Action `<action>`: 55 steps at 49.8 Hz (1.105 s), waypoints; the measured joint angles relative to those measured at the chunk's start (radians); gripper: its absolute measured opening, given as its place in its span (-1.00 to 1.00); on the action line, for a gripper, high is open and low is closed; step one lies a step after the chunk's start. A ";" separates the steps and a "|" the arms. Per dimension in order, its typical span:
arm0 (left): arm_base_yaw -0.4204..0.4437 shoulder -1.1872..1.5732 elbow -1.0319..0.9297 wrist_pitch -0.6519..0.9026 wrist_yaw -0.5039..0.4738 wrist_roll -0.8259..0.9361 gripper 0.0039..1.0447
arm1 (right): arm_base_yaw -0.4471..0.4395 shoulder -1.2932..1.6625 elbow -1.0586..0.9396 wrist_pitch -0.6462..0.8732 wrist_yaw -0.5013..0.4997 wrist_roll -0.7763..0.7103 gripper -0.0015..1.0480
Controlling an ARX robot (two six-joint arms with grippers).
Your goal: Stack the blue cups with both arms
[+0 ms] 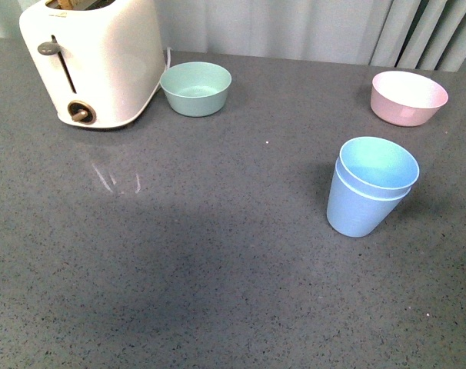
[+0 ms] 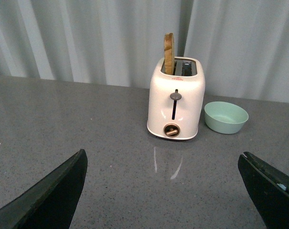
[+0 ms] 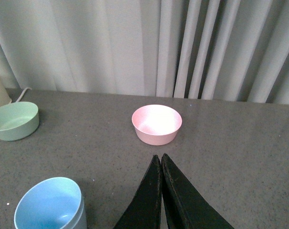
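Blue cups: two, nested one inside the other, upright on the grey counter, right of centre in the front view, near the pink bowl but apart from it. Inner cup's rim raised above the outer's, slightly tilted.

Mint bowl: at the back, just beside the white toaster. Bread slice standing up from one toaster slot.

Left gripper: fingers spread wide, nothing between them, above bare counter facing the toaster.

Right gripper: fingertips pressed together, holding nothing, pointed toward the pink bowl, cups off to its side.

Pale curtain behind the counter.
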 joint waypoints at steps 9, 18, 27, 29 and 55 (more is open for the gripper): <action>0.000 0.000 0.000 0.000 0.000 0.000 0.84 | 0.000 -0.124 -0.078 -0.053 0.003 0.000 -0.96; 0.000 0.000 0.000 0.000 0.000 0.000 0.84 | 0.000 -0.241 -0.124 -0.125 0.003 0.000 -0.96; 0.000 0.000 0.000 0.000 0.000 0.000 0.84 | 0.000 -0.332 -0.171 -0.151 0.000 0.001 -0.96; 0.000 0.000 0.000 0.000 0.000 0.000 0.84 | 0.000 -0.349 -0.171 -0.164 0.002 0.001 -0.96; 0.000 0.000 0.000 0.000 0.000 0.000 0.84 | 0.000 -0.613 -0.172 -0.414 0.003 0.001 -0.96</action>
